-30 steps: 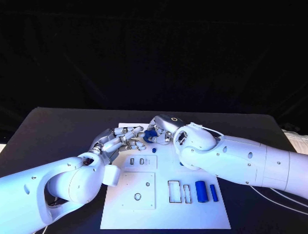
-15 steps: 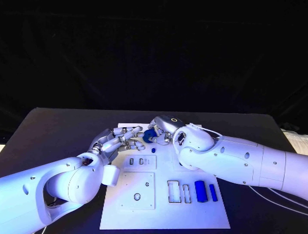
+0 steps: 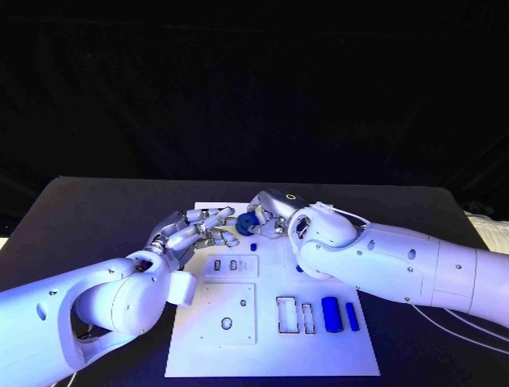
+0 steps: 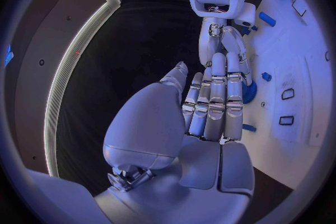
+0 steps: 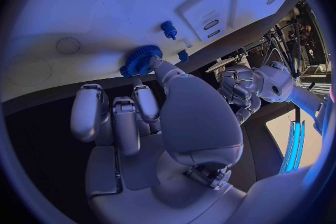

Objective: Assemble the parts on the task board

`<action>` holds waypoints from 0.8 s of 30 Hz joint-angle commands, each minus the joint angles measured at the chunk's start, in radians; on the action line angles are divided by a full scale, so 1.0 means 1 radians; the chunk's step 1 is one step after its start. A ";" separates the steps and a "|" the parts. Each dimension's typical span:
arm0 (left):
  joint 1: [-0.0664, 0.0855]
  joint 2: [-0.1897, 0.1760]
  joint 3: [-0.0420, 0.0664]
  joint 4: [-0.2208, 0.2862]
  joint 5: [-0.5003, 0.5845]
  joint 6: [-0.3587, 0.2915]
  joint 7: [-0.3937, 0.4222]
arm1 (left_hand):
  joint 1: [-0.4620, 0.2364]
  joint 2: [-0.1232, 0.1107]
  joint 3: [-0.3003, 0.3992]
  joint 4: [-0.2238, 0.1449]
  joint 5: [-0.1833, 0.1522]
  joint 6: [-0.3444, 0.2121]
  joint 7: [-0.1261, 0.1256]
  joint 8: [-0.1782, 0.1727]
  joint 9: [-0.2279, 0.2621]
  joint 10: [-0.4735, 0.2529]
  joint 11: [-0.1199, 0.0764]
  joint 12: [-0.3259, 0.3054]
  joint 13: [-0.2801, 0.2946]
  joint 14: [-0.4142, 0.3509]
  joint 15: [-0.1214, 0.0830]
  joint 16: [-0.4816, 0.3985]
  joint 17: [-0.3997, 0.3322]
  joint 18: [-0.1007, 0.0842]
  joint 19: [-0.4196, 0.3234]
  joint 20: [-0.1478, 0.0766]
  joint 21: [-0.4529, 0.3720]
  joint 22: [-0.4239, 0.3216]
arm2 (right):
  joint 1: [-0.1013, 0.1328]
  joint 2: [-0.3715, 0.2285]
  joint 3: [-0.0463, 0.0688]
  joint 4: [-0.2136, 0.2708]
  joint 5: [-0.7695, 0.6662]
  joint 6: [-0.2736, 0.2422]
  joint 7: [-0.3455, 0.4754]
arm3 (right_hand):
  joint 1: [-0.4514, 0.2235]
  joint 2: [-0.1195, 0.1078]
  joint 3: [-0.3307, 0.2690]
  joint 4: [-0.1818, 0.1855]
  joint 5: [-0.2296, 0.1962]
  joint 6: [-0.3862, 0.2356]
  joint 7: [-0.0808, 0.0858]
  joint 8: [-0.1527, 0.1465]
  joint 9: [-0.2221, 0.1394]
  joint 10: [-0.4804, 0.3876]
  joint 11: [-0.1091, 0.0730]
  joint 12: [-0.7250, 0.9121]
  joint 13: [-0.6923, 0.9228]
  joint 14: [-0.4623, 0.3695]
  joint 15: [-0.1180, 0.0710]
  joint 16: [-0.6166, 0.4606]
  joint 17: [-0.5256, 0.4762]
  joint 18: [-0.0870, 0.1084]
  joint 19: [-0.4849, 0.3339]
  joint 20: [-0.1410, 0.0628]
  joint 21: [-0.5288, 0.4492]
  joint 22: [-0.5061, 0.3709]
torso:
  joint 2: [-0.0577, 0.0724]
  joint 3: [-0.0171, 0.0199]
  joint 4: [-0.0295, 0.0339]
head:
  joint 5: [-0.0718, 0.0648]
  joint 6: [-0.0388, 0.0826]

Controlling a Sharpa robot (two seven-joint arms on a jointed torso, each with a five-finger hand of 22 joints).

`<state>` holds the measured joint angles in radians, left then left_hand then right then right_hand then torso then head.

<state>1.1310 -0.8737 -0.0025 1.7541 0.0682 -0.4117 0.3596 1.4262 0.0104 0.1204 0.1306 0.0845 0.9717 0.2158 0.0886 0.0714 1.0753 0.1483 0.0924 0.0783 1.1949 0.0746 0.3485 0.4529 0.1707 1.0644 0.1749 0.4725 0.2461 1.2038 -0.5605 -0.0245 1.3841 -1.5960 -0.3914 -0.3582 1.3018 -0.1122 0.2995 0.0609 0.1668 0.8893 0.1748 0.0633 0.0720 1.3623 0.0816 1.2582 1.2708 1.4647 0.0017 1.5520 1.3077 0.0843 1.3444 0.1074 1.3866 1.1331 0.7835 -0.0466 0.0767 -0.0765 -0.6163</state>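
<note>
The right hand (image 3: 272, 219) was up at the far edge of the white board (image 3: 208, 347), and it had a blue gear (image 5: 141, 59) pinched at its fingertips, thumb on one side and a finger on the other. In the right wrist view the gear sat right at the board's edge, low over the white surface; whether it was touching the board I could not tell. Just beside it stood a small blue peg (image 5: 168, 29) and a little blue block (image 5: 182, 55), both close enough to matter.

The left hand (image 3: 196, 232) was held open, fingers straight and side by side, holding nothing, reaching in near the gear from the other side. Its fingertips (image 4: 233, 61) came very close to the right hand's fingers.

That was the worry. The two hands were crowded into one small patch of the far edge, and a small drift of either could have knocked fingers together and twisted the gear out of its pinch. The grip looked thin, only on the rim of the gear, so a tilt seemed likely if it met a post off-centre. A sweep could also have tipped the peg.

Down near the board's front edge, two blue bars (image 3: 333, 314) lay beside the empty rectangular slots (image 3: 288, 316), well apart from the action and apparently not yet placed.
</note>
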 commanded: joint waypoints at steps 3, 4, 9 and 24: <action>0.001 0.001 0.001 0.000 0.001 0.018 0.002 | 0.009 -0.001 -0.001 -0.007 0.006 -0.007 0.001 -0.002 0.000 -0.006 0.001 -0.001 -0.001 -0.009 0.000 0.004 0.003 0.008 -0.006 -0.001 0.006 0.002 | -0.002 -0.021 0.002 0.023 0.049 -0.060 0.030 | -0.013 0.006 -0.007 0.009 0.020 0.009 -0.003 0.008 0.004 -0.002 0.000 -0.001 0.003 0.096 0.005 -0.003 0.219 0.004 -0.003 0.004 -0.002 0.002 | -0.001 0.0002 -0.0014 | 0.001 0.001; 0.001 0.001 0.001 0.000 0.001 0.019 0.002 | 0.009 -0.001 -0.001 -0.007 0.006 -0.007 0.001 -0.002 0.000 -0.006 0.001 -0.001 -0.001 -0.009 0.000 0.004 0.003 0.008 -0.006 -0.001 0.006 0.002 | -0.002 -0.026 0.002 0.026 0.063 -0.061 0.036 | -0.015 0.006 -0.008 0.011 0.023 0.014 -0.004 0.010 0.005 0.000 0.000 0.001 0.005 0.096 0.005 -0.002 0.220 0.004 -0.003 0.004 -0.002 0.003 | -0.001 0.0003 -0.0021 | 0.002 0.001; 0.001 -0.001 0.001 -0.001 0.001 0.018 0.002 | 0.009 -0.001 -0.001 -0.007 0.006 -0.007 0.001 -0.002 0.000 -0.006 0.001 -0.001 -0.001 -0.009 0.000 0.004 0.003 0.008 -0.006 -0.001 0.006 0.002 | -0.001 -0.041 0.004 0.033 0.142 -0.019 0.061 | -0.047 0.006 -0.035 0.036 0.061 0.039 -0.010 0.019 0.011 0.010 -0.005 0.014 0.014 0.097 0.001 0.000 0.224 0.003 0.000 0.001 0.000 0.006 | 0.000 0.0003 -0.0032 | 0.001 0.001; 0.001 0.002 0.001 -0.002 0.001 0.018 0.001 | 0.010 -0.002 0.000 -0.009 0.006 -0.009 0.001 -0.002 0.000 -0.008 0.001 -0.001 -0.002 -0.011 0.000 0.004 0.004 0.008 -0.007 -0.001 0.007 0.003 | -0.001 -0.016 0.005 0.007 0.186 0.056 0.041 | -0.070 0.008 -0.074 0.062 0.095 0.029 -0.009 0.008 0.008 0.015 -0.004 0.024 0.022 0.098 0.000 0.002 0.230 0.002 0.004 -0.001 0.002 0.011 | 0.000 -0.0011 -0.0003 | -0.003 -0.002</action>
<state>1.1307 -0.8741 -0.0025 1.7504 0.0683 -0.4115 0.3571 1.4262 0.0104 0.1214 0.1296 0.0845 0.9716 0.2158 0.0886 0.0714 1.0739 0.1498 0.0924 0.0778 1.1886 0.0752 0.3485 0.4561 0.1707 1.0630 0.1735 0.4764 0.2483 1.2035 -0.5801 -0.0199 1.3966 -1.4275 -0.3739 -0.3136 1.2398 -0.1054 0.2304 0.1241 0.2615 0.9212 0.1648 0.0749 0.0812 1.3708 0.0789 1.2790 1.2918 1.4647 0.0017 1.5520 1.3075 0.0842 1.3444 0.1075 1.3866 1.1443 0.7833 -0.0471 0.0765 -0.0791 -0.6174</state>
